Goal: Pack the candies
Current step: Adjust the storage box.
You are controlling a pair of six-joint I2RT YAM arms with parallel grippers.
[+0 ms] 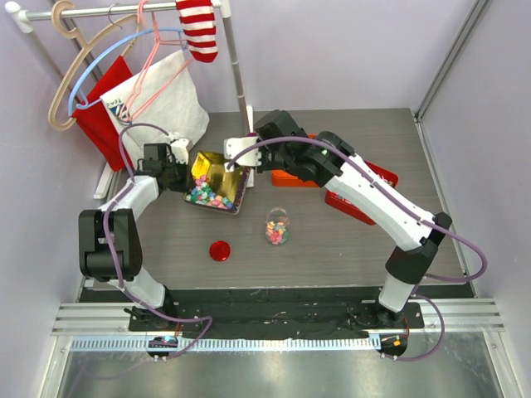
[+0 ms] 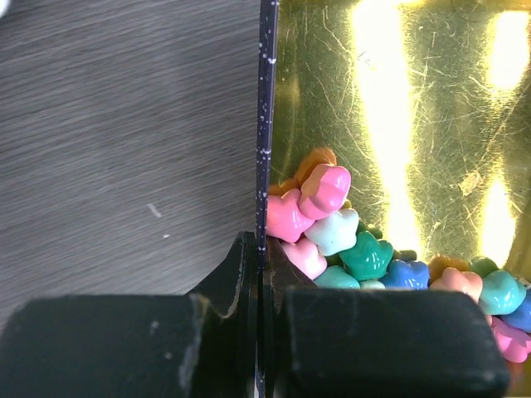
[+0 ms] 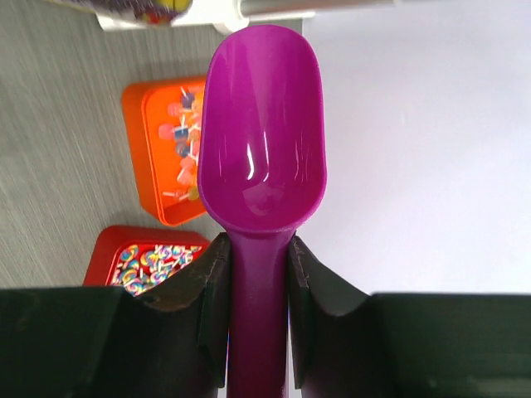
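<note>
Light fell evenly and brightly from above in the top view, leaving only soft, faint shadows on the table (image 1: 332,257). In the left wrist view, glare burned white streaks into the gold tin (image 2: 431,124) at upper right. The candies (image 2: 332,224) were sharp, while the left gripper (image 2: 259,261) along the bottom was dark and blurred. The purple scoop (image 3: 261,141) carried glossy highlights at centre, and the right gripper (image 3: 259,274) below it was underexposed.

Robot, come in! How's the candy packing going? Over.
Left fingers pinch wall of gold tin. Right fingers hold empty purple scoop. Candies in tin, some in jar. Nothing blocks jar.
</note>
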